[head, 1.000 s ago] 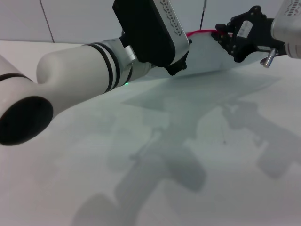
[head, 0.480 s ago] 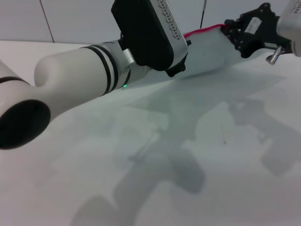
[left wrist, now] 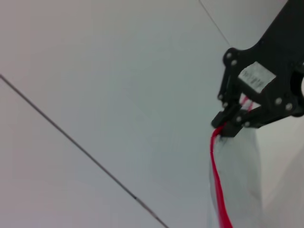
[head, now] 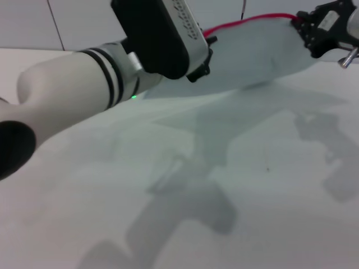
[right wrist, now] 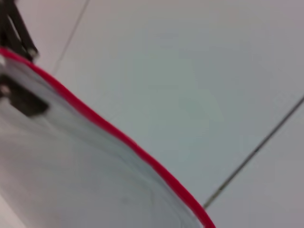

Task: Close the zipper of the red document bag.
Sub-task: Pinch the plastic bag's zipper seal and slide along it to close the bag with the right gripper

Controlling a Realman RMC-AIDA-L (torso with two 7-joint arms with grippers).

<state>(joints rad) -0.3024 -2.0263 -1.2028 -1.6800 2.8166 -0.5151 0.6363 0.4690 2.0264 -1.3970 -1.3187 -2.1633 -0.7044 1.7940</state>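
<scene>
The red document bag (head: 252,53) hangs in the air above the table, a pale translucent sheet stretched between both grippers. Its zipper (head: 247,21) runs as a thin red line along the top edge. My right gripper (head: 305,27) is at the far right end of that edge, and the left wrist view shows it (left wrist: 227,129) shut on the zipper (left wrist: 216,175). At the bag's left end is my left gripper (head: 201,63), mostly hidden behind its black wrist housing. In the right wrist view a dark finger (right wrist: 23,105) presses on the bag (right wrist: 61,171) below the red edge (right wrist: 118,135).
The white table (head: 269,185) lies below, carrying the shadows of both arms and the bag. My left forearm (head: 73,89) fills the left foreground. A tiled wall stands behind.
My right gripper has slid right and upward along the red edge, and more of the zipper line now shows. The left arm has shifted left and the bag hangs higher.
</scene>
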